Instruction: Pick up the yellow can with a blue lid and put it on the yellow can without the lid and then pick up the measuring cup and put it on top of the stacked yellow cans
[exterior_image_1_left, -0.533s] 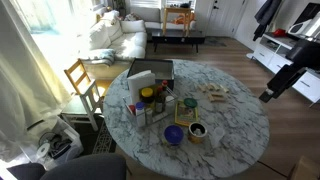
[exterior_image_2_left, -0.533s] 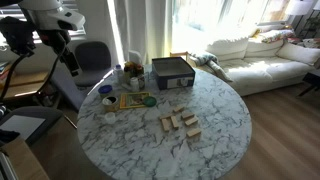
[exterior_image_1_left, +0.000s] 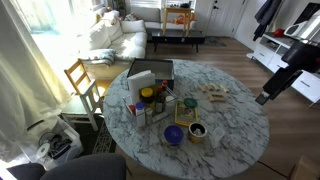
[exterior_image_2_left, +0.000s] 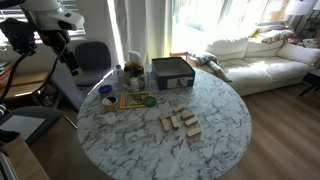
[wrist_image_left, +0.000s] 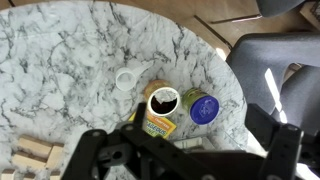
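The arm (exterior_image_1_left: 292, 60) hangs slanted outside the table (exterior_image_1_left: 235, 125) rim, pincer (exterior_image_1_left: 265, 97) spread wide and holding nothing, and the wrist view shows its black fingers sharply. Near the table's edge the yellow can with a blue lid (exterior_image_1_left: 174, 134) stands just beside the yellow can without the lid (exterior_image_1_left: 196, 131). Bare marble lies between cans and arm.

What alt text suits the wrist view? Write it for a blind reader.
A lidless small yellow can with a dark inside and a small yellow can with a round blue lid stand side by side on a white marble table. The black gripper hangs above, jaws apart.
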